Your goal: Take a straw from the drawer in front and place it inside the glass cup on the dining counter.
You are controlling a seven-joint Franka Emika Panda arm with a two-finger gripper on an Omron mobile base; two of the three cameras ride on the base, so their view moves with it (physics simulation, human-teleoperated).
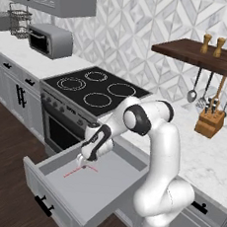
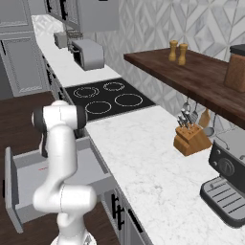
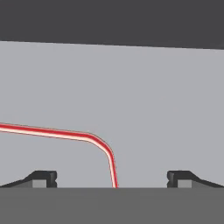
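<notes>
The light-grey drawer [image 1: 108, 192] stands pulled out beside the oven, its black bar handle facing the floor side. On its bare floor lies the thin red straw [image 1: 74, 173] with a short bent end. My gripper [image 1: 83, 163] reaches down into the drawer, open, just above the straw's bent end. In the hand view the straw [image 3: 52, 132] runs in from the left, bends, and passes down between my two spread fingertips [image 3: 43, 178], touching neither; the gripper [image 3: 112, 179] straddles it over the drawer floor [image 3: 144, 87]. The glass cup and the dining counter are out of view.
A black stovetop [image 1: 96, 88] with a dark-fronted oven [image 1: 64, 130] adjoins the drawer's left. A toaster oven [image 1: 49, 40] sits further along the counter. A knife block [image 1: 209, 123] and hanging utensils [image 1: 207, 93] stand under a wooden shelf [image 1: 210, 58]. A coffee machine [image 2: 227, 186] occupies the marble counter at right.
</notes>
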